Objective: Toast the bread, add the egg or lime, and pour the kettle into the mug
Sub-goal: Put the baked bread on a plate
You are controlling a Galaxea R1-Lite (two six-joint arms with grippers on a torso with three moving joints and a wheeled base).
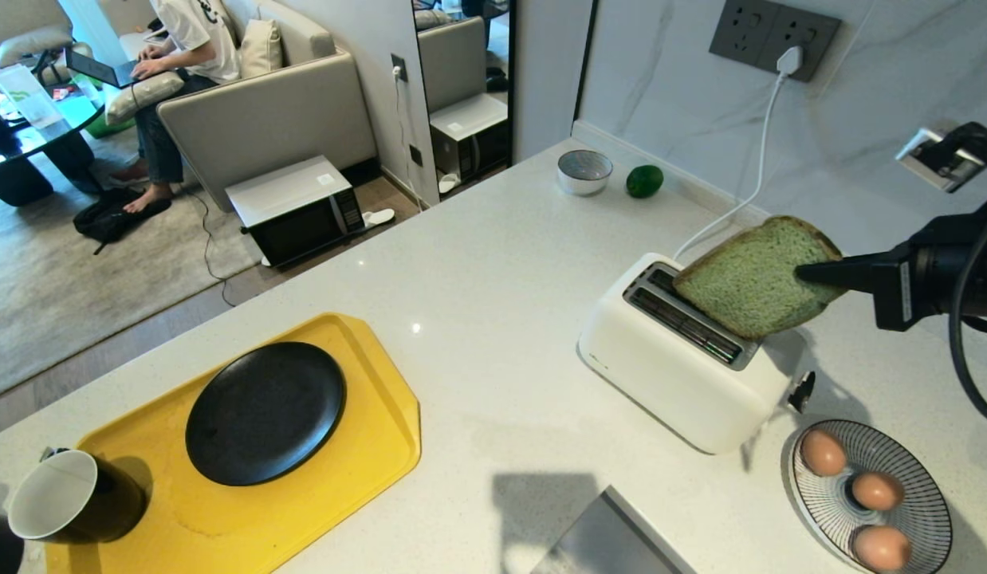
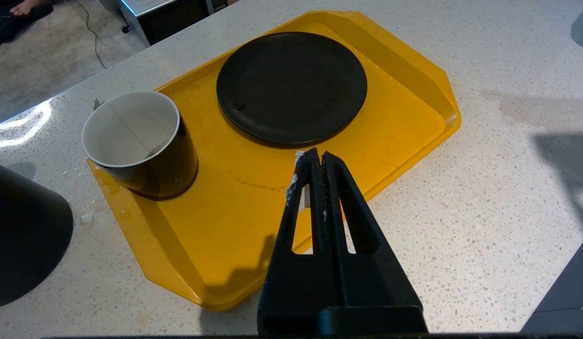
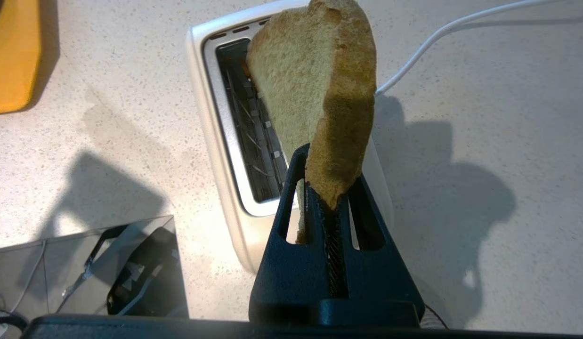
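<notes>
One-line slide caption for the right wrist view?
Right gripper shut on the bread, slice held above the white toaster.

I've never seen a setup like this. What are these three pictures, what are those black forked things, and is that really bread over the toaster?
It is a two-armed robot at a kitchen counter. The wide picture comes from a camera on its head; the other two come from cameras on each wrist, looking along the black jaws that serve as hands. The right gripper is shut on a slice of pale green bread, held tilted over the white toaster. The left gripper is shut and empty, above a yellow tray carrying a black plate and a mug. Also on the counter: a dish of three eggs, a lime and a small bowl.
</notes>
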